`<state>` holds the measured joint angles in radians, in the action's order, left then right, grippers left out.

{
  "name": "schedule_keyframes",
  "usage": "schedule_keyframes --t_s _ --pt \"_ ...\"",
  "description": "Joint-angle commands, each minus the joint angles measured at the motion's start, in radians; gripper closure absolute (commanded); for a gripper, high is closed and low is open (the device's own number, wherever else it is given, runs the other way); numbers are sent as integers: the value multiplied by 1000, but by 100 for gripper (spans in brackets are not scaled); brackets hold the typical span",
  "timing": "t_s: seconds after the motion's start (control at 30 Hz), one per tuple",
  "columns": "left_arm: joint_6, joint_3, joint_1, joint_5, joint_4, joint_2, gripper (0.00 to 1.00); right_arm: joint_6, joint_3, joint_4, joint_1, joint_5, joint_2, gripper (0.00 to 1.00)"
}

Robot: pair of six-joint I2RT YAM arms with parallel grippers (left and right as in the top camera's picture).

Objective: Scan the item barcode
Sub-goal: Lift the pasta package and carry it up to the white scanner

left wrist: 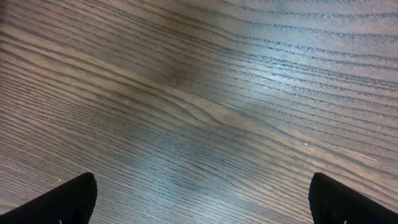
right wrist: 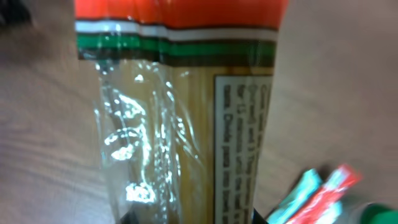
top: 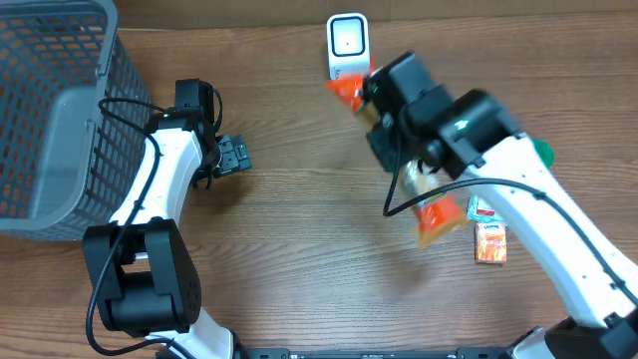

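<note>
At the far left a grey wire basket (top: 60, 120) fills the corner of the table (left wrist: 205, 93), its rim close beside the left arm. The left gripper (top: 234, 155) hangs over bare wood with its jaws spread wide and nothing between them. Open tabletop lies from there across to the middle. At the far edge stands the white scanner (top: 347, 42). The right gripper (top: 399, 160) is clamped around the middle of the pasta packet (top: 437, 211) (clear film, orange ends). Its long axis runs diagonally: one orange end sits by the scanner's base, the other points toward the near right, just beside two small sachets (top: 488, 239).
</note>
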<state>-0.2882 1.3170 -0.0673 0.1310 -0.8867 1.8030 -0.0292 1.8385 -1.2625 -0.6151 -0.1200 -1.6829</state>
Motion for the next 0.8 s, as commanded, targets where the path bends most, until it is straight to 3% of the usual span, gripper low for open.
schedule_keyframes --t_s 0.0,0.27,0.5,0.77 --pt "4 0 -4 -1 2 -4 0 -86 166 -20 5 -42 20 97" --pt "4 0 -4 -1 2 -4 0 -279 428 -23 19 -203 -145 97" --pt "4 0 -4 -1 2 -4 0 -573 427 196 -6 -393 -299 97" --pt "4 0 -4 -1 2 -4 0 -968 426 588 -36 -546 -484 97"
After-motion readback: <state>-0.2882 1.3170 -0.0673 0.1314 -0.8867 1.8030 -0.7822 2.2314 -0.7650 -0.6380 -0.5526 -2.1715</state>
